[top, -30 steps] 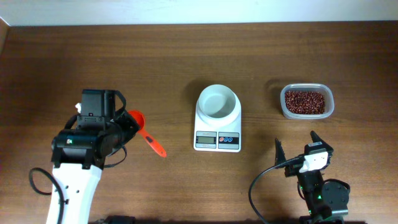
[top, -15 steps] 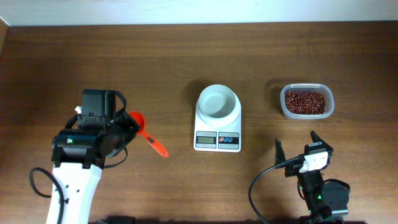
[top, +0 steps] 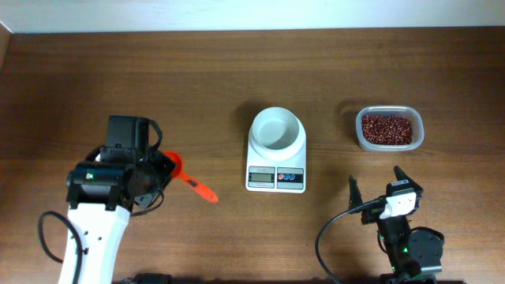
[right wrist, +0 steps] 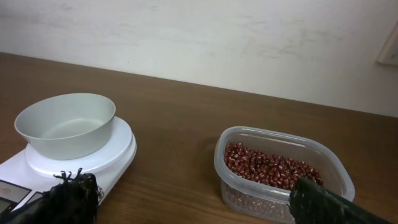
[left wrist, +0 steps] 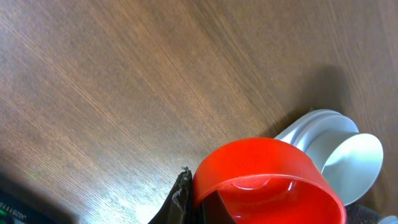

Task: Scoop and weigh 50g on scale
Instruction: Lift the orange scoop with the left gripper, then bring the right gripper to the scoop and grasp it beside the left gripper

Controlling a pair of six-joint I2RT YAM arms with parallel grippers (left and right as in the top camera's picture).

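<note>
Two arms, one of each other item. One digital kitchen scale [top: 275, 166] sits mid-table, display toward the near edge, its single white bowl [top: 277, 130] empty. One clear plastic tub [top: 420, 131] stands right of the scale, well apart from it. The dark red-brown beans [top: 387, 128] all lie inside the tub.

One orange-red scoop [top: 191, 181] is left of the scale, handle pointing near-right. Left gripper [top: 163, 167] is clamped on the scoop at its cup end. The wrist view shows the cup [left wrist: 261, 171] hard against a finger [left wrist: 181, 198].

Right gripper [top: 375, 180] is near the front edge, below the tub, jaws spread wide and holding nothing.

Table [top: 237, 71]: far edge meets a pale wall [top: 252, 12]. Bare wood runs along the whole far side, with clear gaps between scoop and scale and between scale and tub.
</note>
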